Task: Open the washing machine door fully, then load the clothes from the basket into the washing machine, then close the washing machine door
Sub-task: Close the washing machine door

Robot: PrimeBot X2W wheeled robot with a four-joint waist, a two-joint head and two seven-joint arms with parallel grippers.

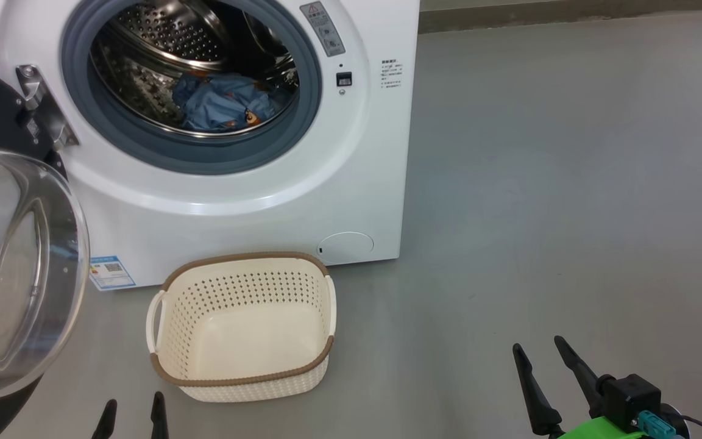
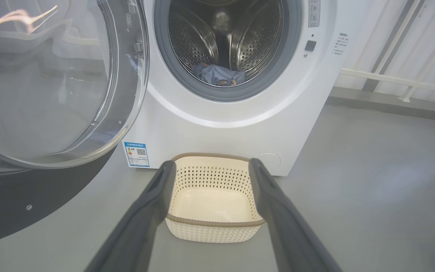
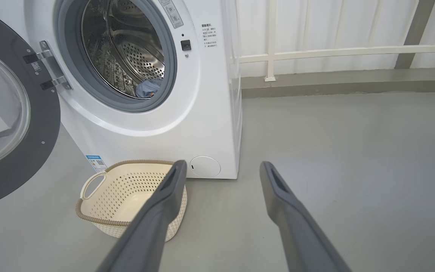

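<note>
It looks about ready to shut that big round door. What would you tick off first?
1. The basket is empty: ok, nothing left inside.
2. The clothes are inside the drum: ok, a blue heap lies at its bottom.
3. The grey seal is free of fabric: ok, nothing hangs over it.
4. The washing machine door is swung wide, reachable: ok.
5. The left gripper and right gripper are open, holding nothing: ok.
6. The basket is clear of the door's swing: cannot tell; it stands close before the washing machine.
</note>
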